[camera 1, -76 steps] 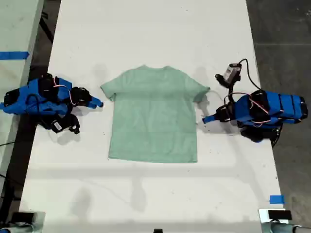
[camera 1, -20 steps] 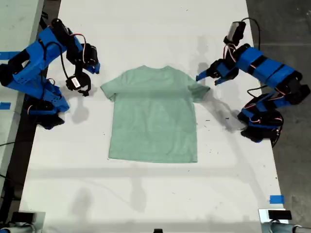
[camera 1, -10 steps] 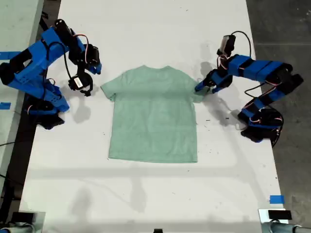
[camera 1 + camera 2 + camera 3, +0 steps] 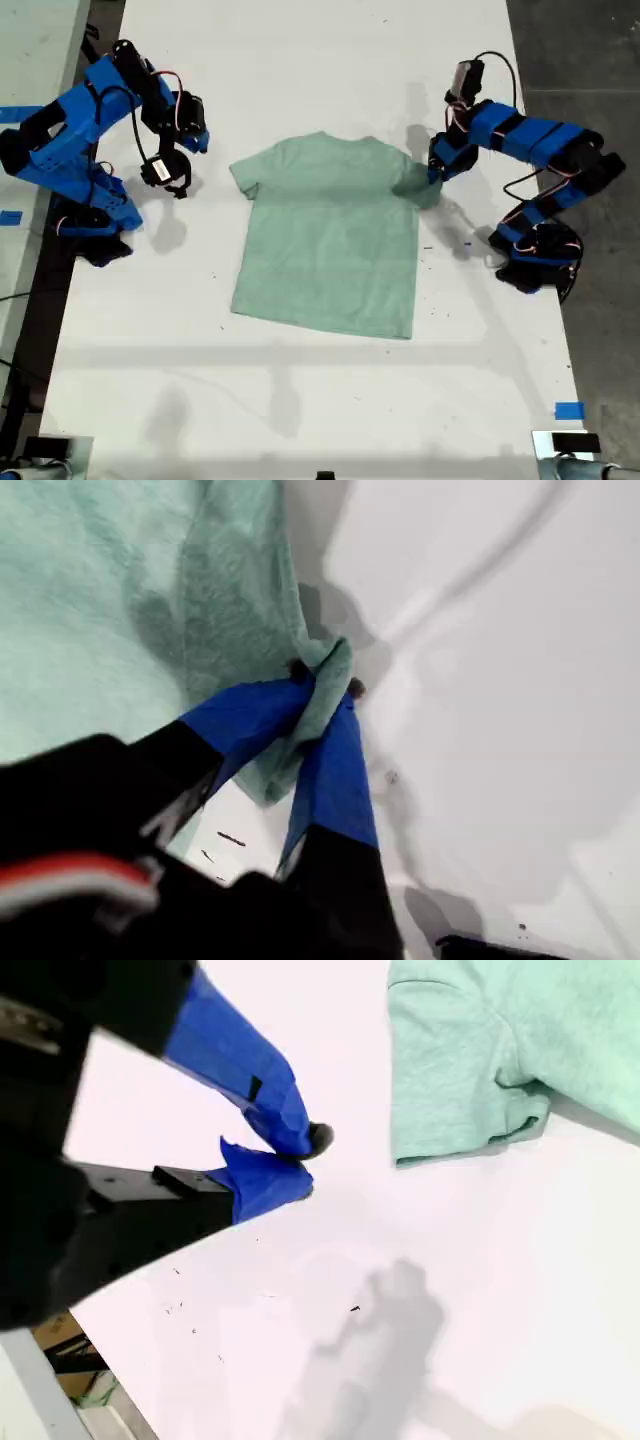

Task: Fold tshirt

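The pale mint-green tshirt (image 4: 325, 235) lies spread on the white table (image 4: 300, 400), slightly skewed. My first gripper (image 4: 432, 176) is at the sleeve on the exterior view's right. In the first wrist view my first gripper (image 4: 325, 685) is shut on the bunched sleeve cloth of the tshirt (image 4: 100, 600). My second gripper (image 4: 198, 138) hovers beside the sleeve on the exterior view's left, apart from the cloth. In the second wrist view my second gripper (image 4: 300, 1165) has its blue tips together with nothing between them, and the tshirt (image 4: 470, 1070) sleeve lies a short way off.
Both arm bases stand on the table's side edges, one at the exterior view's left (image 4: 90, 225) and one at its right (image 4: 535, 265). A blue tape mark (image 4: 568, 410) sits near the front corner on the exterior view's right. Dark floor lies beyond the table's edge on that side.
My first gripper came down onto the sleeve, shut on it and drew it toward the exterior view's right; the whole tshirt slid that way and turned a little. The second arm barely moved.
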You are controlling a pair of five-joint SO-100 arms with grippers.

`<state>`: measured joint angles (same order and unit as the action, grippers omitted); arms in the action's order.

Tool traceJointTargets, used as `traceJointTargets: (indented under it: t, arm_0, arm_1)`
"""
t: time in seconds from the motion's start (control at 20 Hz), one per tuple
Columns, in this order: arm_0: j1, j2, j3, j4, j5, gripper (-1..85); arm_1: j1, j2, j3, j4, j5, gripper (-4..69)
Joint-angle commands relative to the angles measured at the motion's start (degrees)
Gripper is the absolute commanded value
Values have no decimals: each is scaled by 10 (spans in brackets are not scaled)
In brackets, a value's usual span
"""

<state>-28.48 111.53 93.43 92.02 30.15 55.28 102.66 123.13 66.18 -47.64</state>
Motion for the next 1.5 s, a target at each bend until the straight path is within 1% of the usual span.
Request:
traceJointTargets:
  t: [0.0,0.1,0.15,0.25,0.35,0.55,0.7,0.85,0.9,0.95,1.0,1.05,1.15,1.2,1.3,1.45]
  arm_0:
    - [13,4,-15,-8,0,8]
    - [12,4,-12,-11,0,8]
    - [12,4,-12,-14,0,7]
    - [12,4,-12,-17,0,7]
    - [14,4,-12,-18,-1,6]
    - [21,4,-12,-16,-6,5]
    - [25,3,-12,-18,-10,5]
    - [28,1,-12,-19,-13,4]
    - [29,0,-12,-20,-13,4]
    - [29,-2,-12,-21,-14,4]
    - [29,-3,-12,-21,-14,6]
    - [30,-4,-12,-21,-14,11]
    - [31,-7,-12,-21,-15,24]
    - [32,-8,-12,-22,-15,32]
    - [33,-9,-11,-22,-17,41]
    - [34,-9,-11,-22,-17,48]
  arm_1:
    - [-20,78,-64,64,6,-14]
    - [-35,108,-107,98,22,-14]
    - [-54,98,-130,102,35,-14]
    - [-109,61,-178,82,72,-14]
    - [-162,31,-220,30,108,-14]
    - [-227,-67,-311,-40,152,-14]
    - [-246,-134,-343,-109,169,-14]
    - [-253,-221,-352,-193,177,-12]
    - [-258,-253,-359,-210,173,57]
    - [-264,-283,-374,-221,162,241]
    - [-272,-315,-407,-203,154,312]
    - [-280,-342,-455,-161,142,388]
    - [-294,-353,-540,-67,138,338]
    - [-297,-349,-586,-6,142,308]
    - [-306,-309,-646,91,136,285]
    - [-304,-188,-607,168,143,270]
